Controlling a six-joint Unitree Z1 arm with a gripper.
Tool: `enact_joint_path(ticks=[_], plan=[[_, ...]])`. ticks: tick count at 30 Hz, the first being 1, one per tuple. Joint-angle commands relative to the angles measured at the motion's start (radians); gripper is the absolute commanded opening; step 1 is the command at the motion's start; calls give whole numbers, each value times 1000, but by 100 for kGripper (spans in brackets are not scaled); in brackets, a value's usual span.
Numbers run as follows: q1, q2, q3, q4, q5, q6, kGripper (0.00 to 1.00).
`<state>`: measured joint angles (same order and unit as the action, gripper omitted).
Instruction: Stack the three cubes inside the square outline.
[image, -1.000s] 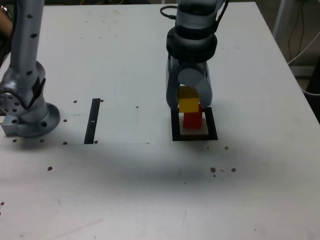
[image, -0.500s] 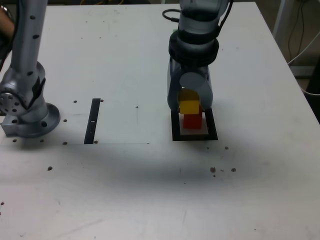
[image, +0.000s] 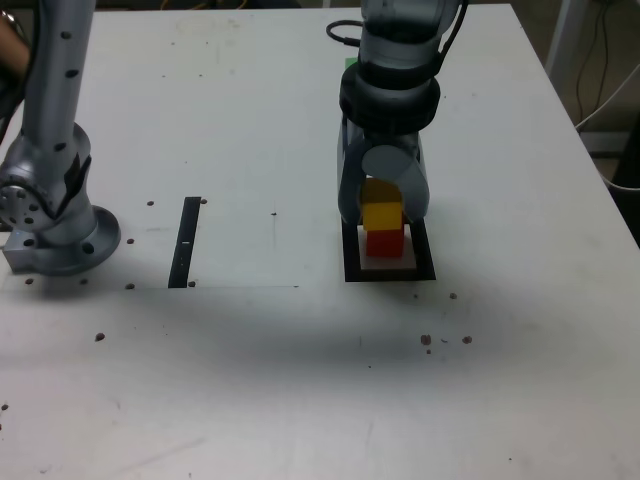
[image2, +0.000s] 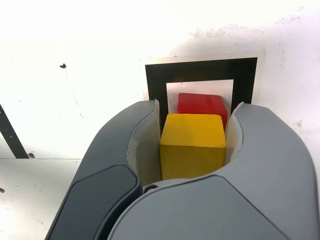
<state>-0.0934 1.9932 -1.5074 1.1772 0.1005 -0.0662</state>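
Gripper (image2: 192, 140), closed about yellow cube (image2: 193, 145), over red cube (image2: 202, 104) within square outline (image2: 202, 70); risk: release off-centre, a lateral misalignment toppling the stack.

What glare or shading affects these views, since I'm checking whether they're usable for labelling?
Exterior view: a broad bright sheen across the near part of the white tabletop, with a soft grey shadow band above it. Wrist view: white surface nearly washed out; the matte yellow cube's top bright, its side darker.
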Motion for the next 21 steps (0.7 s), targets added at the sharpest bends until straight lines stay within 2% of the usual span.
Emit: enact_joint_path(ticks=[1,5,7,9,13,15,21], plan=[[-2,4,-1,-1,-1,-1,12],[-2,3,0,-2,-1,-1,17],[-2,1,1,-2,-1,-1,25],[-2,-4,3,-2,-1,-2,41],[-2,-23,17,-2,2,-10,84],[-2,-34,27,-3,6,-18,97],[-2,-65,45,-10,22,-29,100]])
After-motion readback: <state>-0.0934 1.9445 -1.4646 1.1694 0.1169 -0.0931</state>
